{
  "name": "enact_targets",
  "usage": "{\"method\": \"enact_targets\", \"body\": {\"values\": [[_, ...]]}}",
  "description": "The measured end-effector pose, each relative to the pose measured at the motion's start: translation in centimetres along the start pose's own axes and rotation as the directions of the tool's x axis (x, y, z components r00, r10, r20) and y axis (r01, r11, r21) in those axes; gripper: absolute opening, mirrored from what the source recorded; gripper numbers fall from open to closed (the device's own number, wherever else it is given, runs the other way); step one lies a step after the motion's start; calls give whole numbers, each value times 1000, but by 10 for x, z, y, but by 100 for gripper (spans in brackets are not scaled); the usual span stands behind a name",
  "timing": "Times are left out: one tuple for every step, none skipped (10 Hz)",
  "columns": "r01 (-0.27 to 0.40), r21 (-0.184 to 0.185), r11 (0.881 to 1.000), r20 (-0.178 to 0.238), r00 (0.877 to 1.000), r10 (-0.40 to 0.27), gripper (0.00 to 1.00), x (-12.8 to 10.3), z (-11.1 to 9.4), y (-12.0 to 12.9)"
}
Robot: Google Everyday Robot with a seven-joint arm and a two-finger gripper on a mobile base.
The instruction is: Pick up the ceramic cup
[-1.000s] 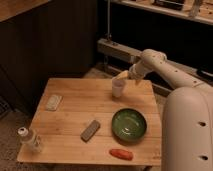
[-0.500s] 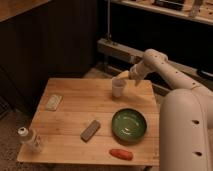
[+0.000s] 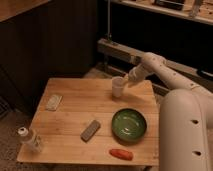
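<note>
Wooden table (image 3: 75,112) in a dim room, with the gripper (image 3: 125,81) at the ceramic cup (image 3: 117,87) near the far edge.

Whether the gripper pinches the cup cannot be told. The ceramic cup stands upright, mouth up, long axis vertical, toward the far right of the table. A green bowl (image 3: 129,125) sits nearer the front, well apart. Bare wood lies left of the cup; a clear bottle (image 3: 30,140) stands at the front left corner.

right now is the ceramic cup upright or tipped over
Upright: the ceramic cup has its open rim facing up, at the table's far edge, the hand at its right side.
</note>
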Motion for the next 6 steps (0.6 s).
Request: {"method": "enact_targets", "body": {"values": [[7,0,1000,-1,1000,-7,18,2,0,1],[13,2,1000,-1,1000,-13,14,5,-1,0],[16,4,1000,-2,1000,-16,14,7,-2,-2],[17,2,1000,-3,1000,-17,14,8,-3,-2],[20,-3,1000,-12,1000,-20,14,13,-10,-1],[17,-4,1000,-7,1000,-17,14,13,-22,-4]]}}
